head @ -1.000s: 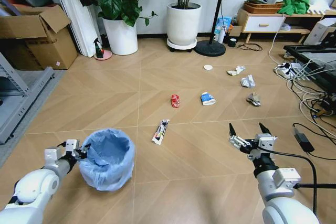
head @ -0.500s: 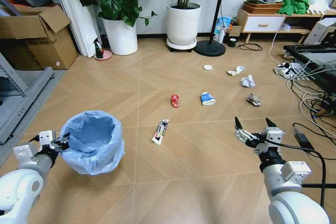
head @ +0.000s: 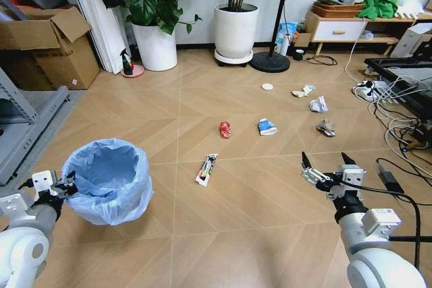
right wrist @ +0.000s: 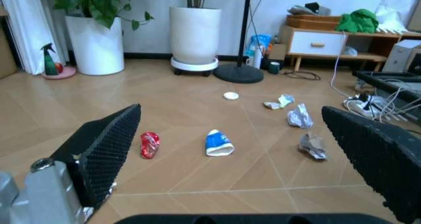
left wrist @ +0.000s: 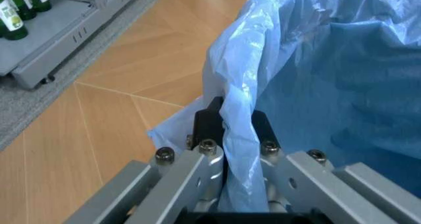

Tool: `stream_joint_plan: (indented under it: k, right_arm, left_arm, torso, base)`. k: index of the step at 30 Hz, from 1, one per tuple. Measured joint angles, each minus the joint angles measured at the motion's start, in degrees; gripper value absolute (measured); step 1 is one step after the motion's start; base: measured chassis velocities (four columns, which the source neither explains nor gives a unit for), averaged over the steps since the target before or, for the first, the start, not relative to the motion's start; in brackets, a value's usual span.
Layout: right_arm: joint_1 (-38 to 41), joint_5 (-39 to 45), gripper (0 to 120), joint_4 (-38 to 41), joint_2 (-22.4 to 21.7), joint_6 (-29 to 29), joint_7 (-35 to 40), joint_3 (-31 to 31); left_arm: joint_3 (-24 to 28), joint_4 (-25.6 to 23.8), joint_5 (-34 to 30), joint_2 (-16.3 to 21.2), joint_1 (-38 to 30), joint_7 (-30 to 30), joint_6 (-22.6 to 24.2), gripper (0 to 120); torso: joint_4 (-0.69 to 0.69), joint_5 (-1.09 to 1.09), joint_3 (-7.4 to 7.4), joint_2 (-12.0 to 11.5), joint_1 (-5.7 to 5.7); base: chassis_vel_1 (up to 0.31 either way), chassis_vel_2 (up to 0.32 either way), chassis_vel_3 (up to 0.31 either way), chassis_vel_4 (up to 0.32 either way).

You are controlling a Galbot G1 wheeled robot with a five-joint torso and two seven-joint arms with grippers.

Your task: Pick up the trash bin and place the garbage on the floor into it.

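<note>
The trash bin (head: 108, 180), lined with a light-blue bag (left wrist: 316, 86), hangs tilted at the lower left. My left gripper (head: 63, 186) is shut on its rim, and the black fingers (left wrist: 206, 125) pinch the bag edge. My right gripper (head: 325, 166) stands open at the lower right, above the floor (head: 236, 214). The garbage lies ahead: a long white wrapper (head: 206, 168), a red can (head: 225, 129), a blue-and-white carton (head: 267, 126), a white disc (head: 268, 87), white paper wads (head: 318, 104) and a grey wad (head: 327, 127). The right wrist view shows the can (right wrist: 149, 144) and carton (right wrist: 218, 142) between its fingers (right wrist: 108, 150).
Two big white plant pots (head: 235, 29) and a fan base (head: 270, 63) stand along the back wall. Cardboard boxes (head: 47, 45) and a grey metal shelf (head: 20, 126) are at the left. Cables and a power strip (head: 378, 90) run along the right, with a black adaptor (head: 388, 179) near my right arm.
My left arm has carried the bin leftward and upward, off its earlier spot. The right gripper shifted slightly right, then held still and open.
</note>
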Motion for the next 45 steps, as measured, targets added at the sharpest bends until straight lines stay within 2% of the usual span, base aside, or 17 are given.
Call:
stream_joint_plan:
  k: [12, 45]
  right_arm:
    - [0.08, -0.37, 100, -0.61, 0.37, 0.46, -0.7, -0.19]
    - [0.89, -2.17, 100, -2.79, 1.11, 1.19, -1.36, -3.21]
  left_arm:
    - [0.83, 0.86, -0.12, 0.15, -0.24, 0.26, -0.26, 0]
    - [3.84, -0.64, 0.65, -0.78, -0.22, -1.36, -1.31, 0]
  torso:
    - [0.0, 0.0, 0.0, 0.0, 0.0]
    - [-0.01, 0.0, 0.01, 0.0, 0.01]
  base:
    - [-0.026, 0.018, 0.019, -0.016]
    - [-0.109, 0.107, 0.106, -0.108]
